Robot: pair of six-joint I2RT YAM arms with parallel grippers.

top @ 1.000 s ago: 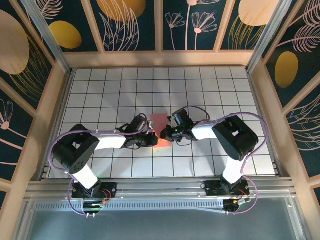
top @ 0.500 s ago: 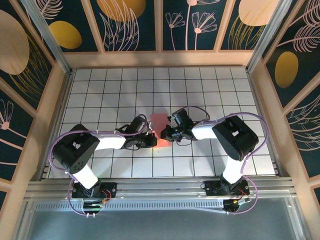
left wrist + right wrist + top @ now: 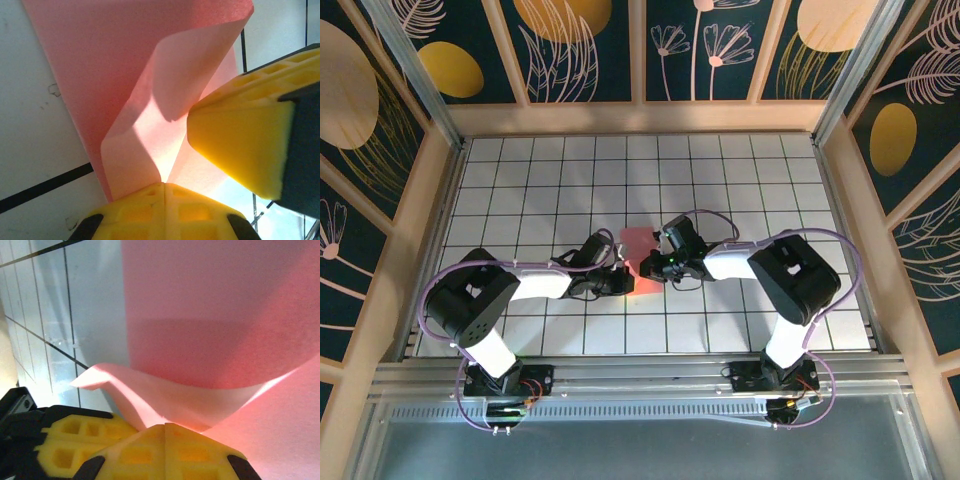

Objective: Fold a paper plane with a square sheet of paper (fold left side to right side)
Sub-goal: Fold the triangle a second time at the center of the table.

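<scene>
Mid-counter, on the white tile grid between the two arms: square sheet of paper, pink-red, not flat. Far part lying on the tiles, near part lifted and curled between the arms' tips.

From above: left tool at the sheet's left side, right tool at its right side. Tips close together, just beside each other over the near half of the paper. Both arms bent low, reaching inward from their bases.

From the left wrist: own yellow fingers pressed together at the bottom of the view, clamped on a paper edge. Flap rising out of the pinch with the paler side turned up and the darker pink face behind it, lying toward the tiles. Right tool's yellow finger just to the right of the flap; touching it or only near, cannot tell.

From the right wrist: own yellow fingers likewise closed tight on the sheet. Paper bellied into a soft curve above the pinch, one corner curled out leftward over the tiles. Left tool's yellow finger low at left, just beside.

Bends rounded throughout.
</scene>
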